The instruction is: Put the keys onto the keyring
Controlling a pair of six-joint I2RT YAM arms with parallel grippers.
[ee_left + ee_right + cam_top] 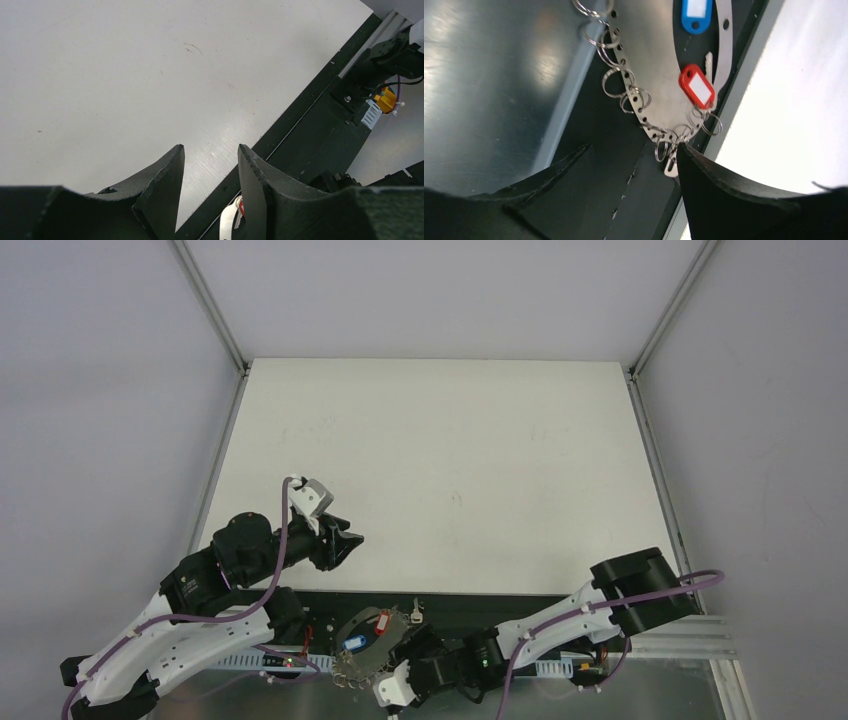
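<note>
The keyring (362,645) lies on the black strip at the table's near edge. In the right wrist view the keyring (649,65) is a flat silver band with holes, hung with several small split rings, a red tag (696,86) and a blue tag (696,12). A silver key (708,61) lies beside the red tag, and another key (414,612) lies near the table edge. My right gripper (634,146) is open just short of the band, its right fingertip beside a small silver tab (670,167). My left gripper (210,146) is open and empty over the white table (125,75).
The black strip (480,605) runs along the table's front edge, with bare metal base below it (474,75). Ribbed metal rails (690,635) lie at the right. An orange connector (384,93) sits on the right arm's base. Frame posts (210,305) rise at the back corners.
</note>
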